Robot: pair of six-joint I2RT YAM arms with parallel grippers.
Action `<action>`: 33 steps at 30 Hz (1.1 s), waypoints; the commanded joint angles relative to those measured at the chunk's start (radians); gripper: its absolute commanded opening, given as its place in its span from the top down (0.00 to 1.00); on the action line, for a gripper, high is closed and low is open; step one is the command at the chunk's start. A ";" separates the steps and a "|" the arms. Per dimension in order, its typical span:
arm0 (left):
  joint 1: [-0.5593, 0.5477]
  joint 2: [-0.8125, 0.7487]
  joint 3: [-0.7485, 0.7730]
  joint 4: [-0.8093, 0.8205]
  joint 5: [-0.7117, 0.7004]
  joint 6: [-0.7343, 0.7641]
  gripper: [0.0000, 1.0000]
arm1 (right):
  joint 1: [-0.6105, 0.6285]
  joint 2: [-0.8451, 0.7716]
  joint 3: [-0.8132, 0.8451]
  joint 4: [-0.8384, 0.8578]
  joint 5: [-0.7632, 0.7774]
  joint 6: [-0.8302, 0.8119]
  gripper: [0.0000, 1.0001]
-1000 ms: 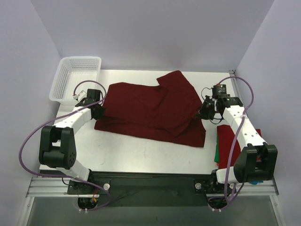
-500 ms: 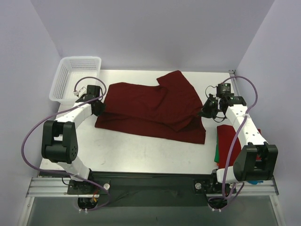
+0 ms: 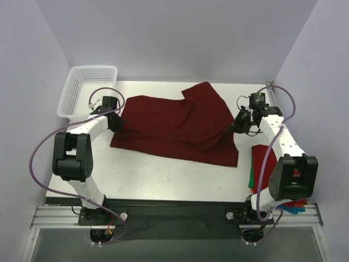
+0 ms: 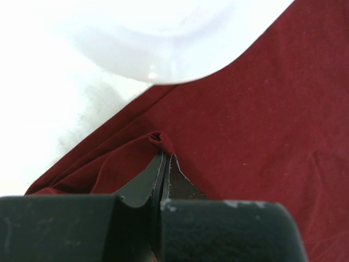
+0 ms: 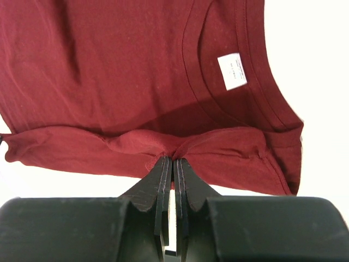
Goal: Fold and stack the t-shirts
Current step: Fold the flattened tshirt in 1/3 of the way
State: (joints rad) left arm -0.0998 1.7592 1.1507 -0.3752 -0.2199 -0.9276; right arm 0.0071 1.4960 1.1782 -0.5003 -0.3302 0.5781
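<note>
Top external view shows the maroon shirt [image 3: 180, 128] lying spread across the middle of the table [image 3: 163, 174], partly folded over itself, with one arm at each side. The left fingers [image 4: 146, 185] are shut tight on a little bump of cloth at the shirt's left edge. The right fingers [image 5: 155, 188] are shut tight on a thick rolled edge at the right side, near the neck hole and its white tag [image 5: 232, 71]. Things could go wrong from here. Each pinch holds only a small bit of cloth, so I think it could slip out if an arm pulls fast. If one arm lifts higher or moves sooner than the other, the fold could come out crooked or bunched. The right pinch seems to hold more than one layer, so a layer could drop and sag. The red shirt [image 3: 260, 155] lies at the table's right edge, close to the right arm, with a bit of the green shirt [image 3: 251, 179] peeking out beside it. A wide swing could drag them or push them off. The table is white, flat and smooth, so cloth may slide on it easily. A white basket [image 3: 87, 90] sits at the far left corner, near the left arm. Plain pale walls [image 3: 174, 38] stand close on three sides.
</note>
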 commanded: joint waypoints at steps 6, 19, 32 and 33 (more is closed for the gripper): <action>0.020 0.026 0.058 0.050 0.013 0.021 1.00 | -0.006 0.043 0.058 0.017 -0.012 0.006 1.00; 0.031 0.026 0.050 0.055 0.019 0.018 1.00 | -0.004 0.087 0.141 0.022 -0.036 0.019 1.00; 0.040 0.031 0.049 0.074 0.037 0.018 1.00 | -0.004 0.145 0.190 0.005 -0.033 0.002 1.00; 0.041 0.034 0.050 0.076 0.039 0.021 1.00 | -0.006 0.153 0.196 0.005 -0.035 0.002 1.00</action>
State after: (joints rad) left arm -0.0689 1.7844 1.1679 -0.3458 -0.1902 -0.9131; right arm 0.0071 1.6367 1.3190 -0.4778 -0.3500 0.5934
